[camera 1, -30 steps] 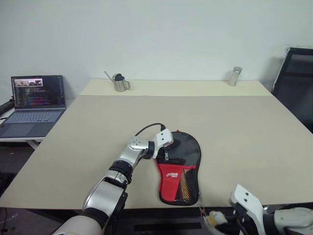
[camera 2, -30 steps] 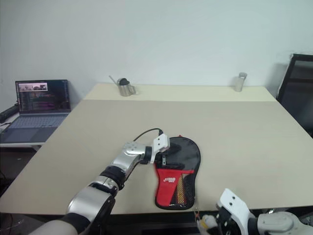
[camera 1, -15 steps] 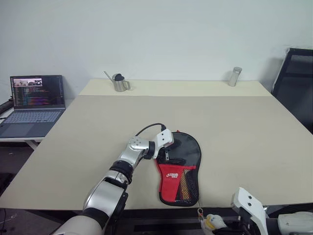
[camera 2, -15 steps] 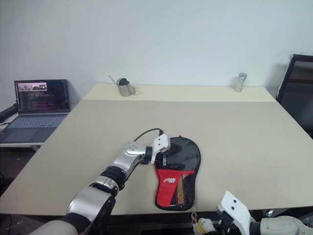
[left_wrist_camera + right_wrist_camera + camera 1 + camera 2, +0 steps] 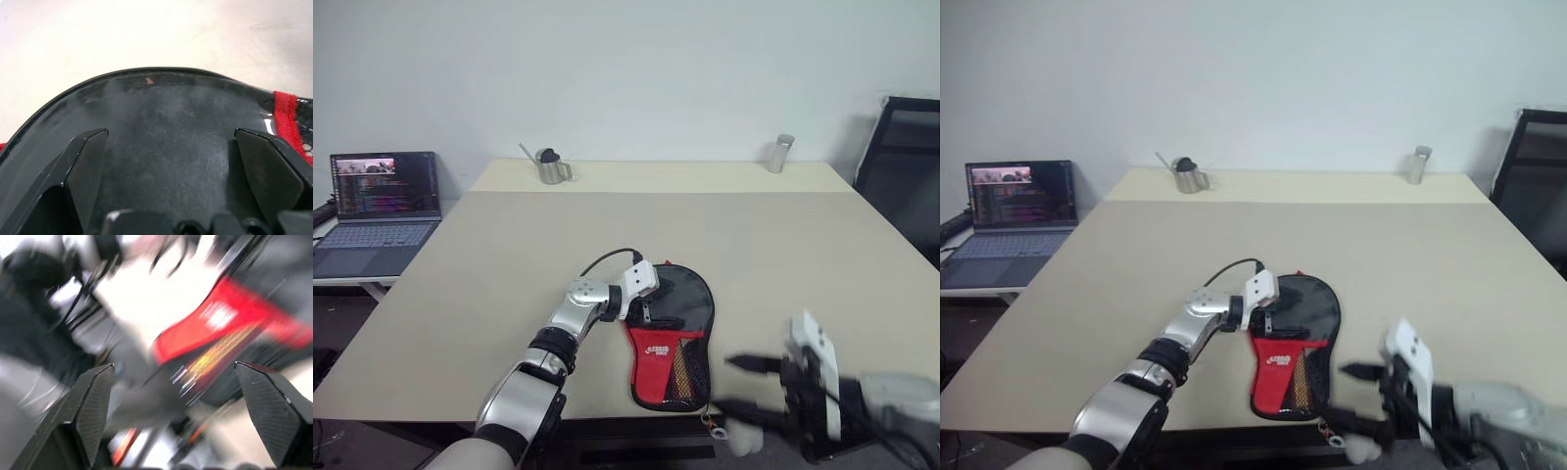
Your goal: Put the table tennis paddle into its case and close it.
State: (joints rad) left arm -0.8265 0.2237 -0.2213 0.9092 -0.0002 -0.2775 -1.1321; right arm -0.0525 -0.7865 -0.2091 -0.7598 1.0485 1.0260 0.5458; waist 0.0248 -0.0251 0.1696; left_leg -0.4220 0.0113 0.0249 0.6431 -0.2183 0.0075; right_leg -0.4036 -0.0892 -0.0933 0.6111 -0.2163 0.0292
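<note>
The case [image 5: 693, 297], black with a red mesh lower front, lies flat near the table's front edge. My left gripper [image 5: 650, 312] rests at its upper left edge, open, with both fingers spread over the glossy black face [image 5: 166, 112]. The paddle is in the case, its handle showing through the mesh. My right gripper [image 5: 737, 385] hovers open just right of the case's lower end, at the table's front edge, with its fingers pointing left toward the case. A small white ball [image 5: 742, 441] hangs on a cord below that end, free of the fingers.
A laptop [image 5: 382, 186] stands on a side table at the left. A metal watering can [image 5: 549, 166] and a metal cup [image 5: 779, 154] stand at the table's far edge. A black chair [image 5: 906, 157] is at the right. A black cable [image 5: 607, 257] loops above my left wrist.
My right gripper rose from below the table's front edge, opened and let go of the small white ball. The left arm and the case stayed put.
</note>
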